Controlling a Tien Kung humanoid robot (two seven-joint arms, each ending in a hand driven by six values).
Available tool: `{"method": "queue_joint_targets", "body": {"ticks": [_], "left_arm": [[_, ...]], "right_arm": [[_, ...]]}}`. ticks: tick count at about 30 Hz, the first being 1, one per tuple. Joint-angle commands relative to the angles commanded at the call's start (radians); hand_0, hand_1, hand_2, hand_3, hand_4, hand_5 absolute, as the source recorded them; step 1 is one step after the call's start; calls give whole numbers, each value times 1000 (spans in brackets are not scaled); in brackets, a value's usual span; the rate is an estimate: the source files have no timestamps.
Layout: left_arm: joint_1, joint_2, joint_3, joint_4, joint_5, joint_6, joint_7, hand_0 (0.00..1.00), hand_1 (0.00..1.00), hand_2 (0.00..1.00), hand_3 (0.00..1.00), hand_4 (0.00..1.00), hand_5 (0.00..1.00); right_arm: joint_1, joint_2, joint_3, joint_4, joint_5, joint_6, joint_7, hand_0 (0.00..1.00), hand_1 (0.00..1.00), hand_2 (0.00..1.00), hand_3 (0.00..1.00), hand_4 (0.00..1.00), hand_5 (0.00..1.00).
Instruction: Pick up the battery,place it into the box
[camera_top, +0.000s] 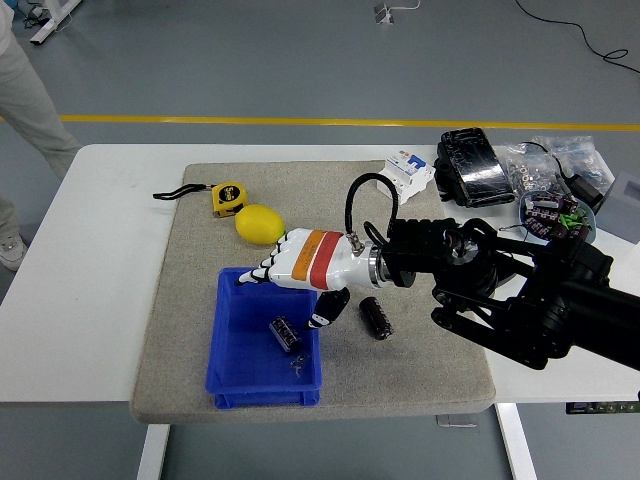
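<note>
Battery (284, 333), dark cylinder, tilted inside blue box (228, 352).

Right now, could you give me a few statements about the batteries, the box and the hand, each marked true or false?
1. A battery lies inside the blue box. True.
2. The right hand grips a battery. False: its fingers are spread and hold nothing.
3. Another battery lies on the mat right of the box. True.
4. The lemon is in the box. False: it sits on the mat beyond the box.
</note>
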Motion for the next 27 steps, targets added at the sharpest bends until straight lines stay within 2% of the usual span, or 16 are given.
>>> {"method": "queue_joint_targets", "body": {"ticks": [6, 7, 13, 14, 17, 20, 27], "left_arm": [[4, 0, 1, 1, -4, 1, 0, 577, 524, 630, 626, 734, 582], [4, -1, 5, 1, -10, 1, -3, 573, 518, 627, 626, 733, 581], [9, -1, 10, 3, -24, 2, -8, 573, 518, 627, 626, 733, 581], [11, -1, 10, 3, -26, 2, -9, 565, 512, 619, 626, 733, 581], [14, -3, 9, 4, -25, 1, -8, 565, 512, 619, 626, 733, 581], [15, -5, 12, 3, -32, 1, -9, 563, 510, 619, 625, 733, 582], [14, -10, 12, 2, -28, -1, -5, 562, 511, 619, 624, 732, 583]], "right_arm": [[-8, -37, 36, 11, -1, 9, -5, 706, 667, 784, 998, 918, 170], [-14, -54, 52, 15, 7, 17, -8, 702, 665, 773, 924, 934, 196], [-56, -147, 110, 50, 50, 75, -28, 702, 665, 773, 924, 934, 196], [-65, -160, 112, 55, 53, 82, -31, 706, 659, 769, 891, 968, 220], [-103, -191, 113, 67, 57, 101, -37, 706, 659, 769, 891, 968, 220], [-134, -200, 112, 66, 53, 110, -41, 705, 659, 767, 891, 994, 237], [-179, -193, 102, 34, 34, 109, -45, 704, 658, 768, 892, 991, 228]]}}
